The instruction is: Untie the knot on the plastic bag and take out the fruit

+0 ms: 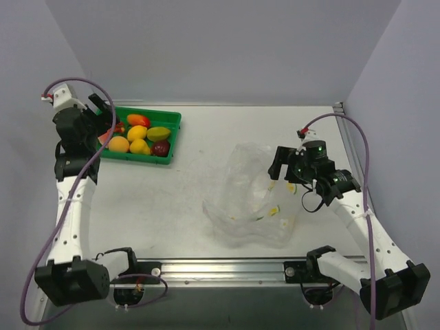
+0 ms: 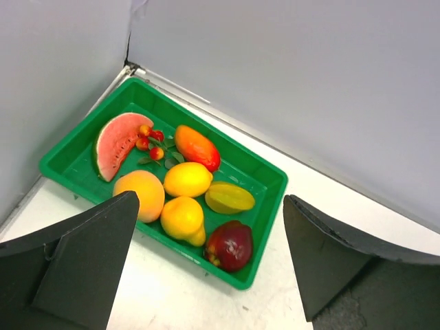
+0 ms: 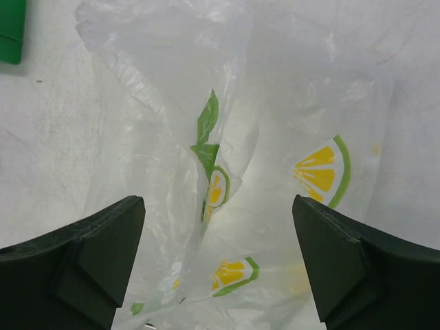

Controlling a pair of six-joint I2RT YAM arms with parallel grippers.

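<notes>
The clear plastic bag (image 1: 251, 203), printed with lemon slices, lies flat and crumpled at the table's right of centre; no knot shows and I see no fruit inside it. My right gripper (image 1: 283, 170) is open and empty well above the bag's far right part; in the right wrist view the gripper (image 3: 218, 201) has bag film (image 3: 275, 103) beyond its jaws, not touching. The fruit (image 1: 137, 137) lies in a green tray (image 1: 165, 114) at the far left: watermelon wedge (image 2: 113, 144), lemon (image 2: 187, 179), orange (image 2: 140, 194), dark red one (image 2: 230, 245). My left gripper (image 1: 103, 117) hangs open and empty high above the tray's left end.
The tray also holds a red-orange mango (image 2: 197, 147), a yellow-green fruit (image 2: 229, 197), a yellow pear (image 2: 183, 218) and cherries (image 2: 150, 141). Grey walls enclose the table at the back and both sides. A metal rail (image 1: 227, 267) runs along the front edge.
</notes>
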